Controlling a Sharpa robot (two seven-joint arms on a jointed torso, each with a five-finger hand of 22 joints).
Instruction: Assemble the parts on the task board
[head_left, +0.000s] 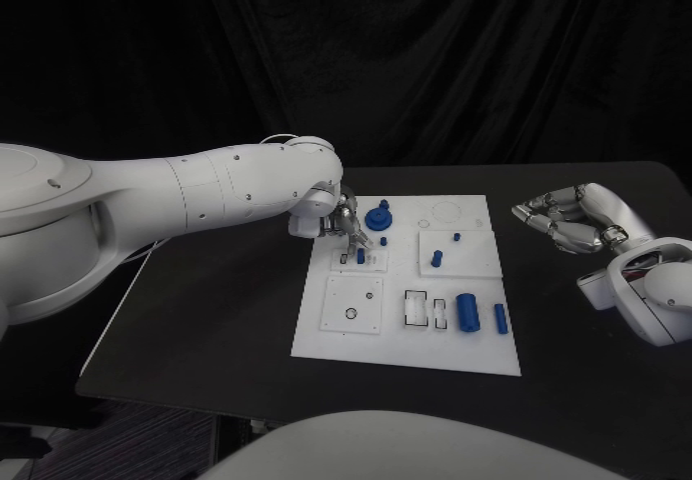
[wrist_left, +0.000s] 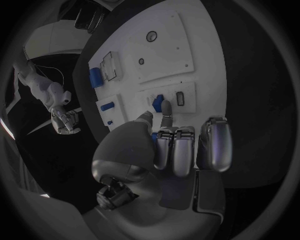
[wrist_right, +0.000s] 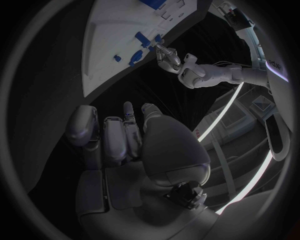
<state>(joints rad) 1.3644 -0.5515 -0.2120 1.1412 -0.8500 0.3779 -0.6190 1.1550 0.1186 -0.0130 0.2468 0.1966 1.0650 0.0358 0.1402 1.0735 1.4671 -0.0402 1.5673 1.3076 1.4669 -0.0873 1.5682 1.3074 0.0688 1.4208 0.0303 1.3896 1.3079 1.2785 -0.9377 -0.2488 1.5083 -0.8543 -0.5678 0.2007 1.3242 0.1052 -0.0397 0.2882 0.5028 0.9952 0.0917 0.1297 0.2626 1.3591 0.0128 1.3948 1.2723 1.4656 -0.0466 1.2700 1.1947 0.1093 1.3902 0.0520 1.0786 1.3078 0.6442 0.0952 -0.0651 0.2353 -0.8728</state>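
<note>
The task board (head_left: 329, 335) looks like matt white plastic, its parts (head_left: 467, 310) smooth blue plastic; the desk (head_left: 577, 400) is matt black; both hands' fingers (wrist_left: 217, 145) gleam like metal.

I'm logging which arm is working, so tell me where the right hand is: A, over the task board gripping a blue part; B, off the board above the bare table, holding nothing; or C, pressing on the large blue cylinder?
B: the right hand hangs beside the task board, curled on nothing.

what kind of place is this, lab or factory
Most likely a robotics lab test bench: a black table against a dark backdrop, a white task board with small blue parts, and the left robot hand working on it.
</note>
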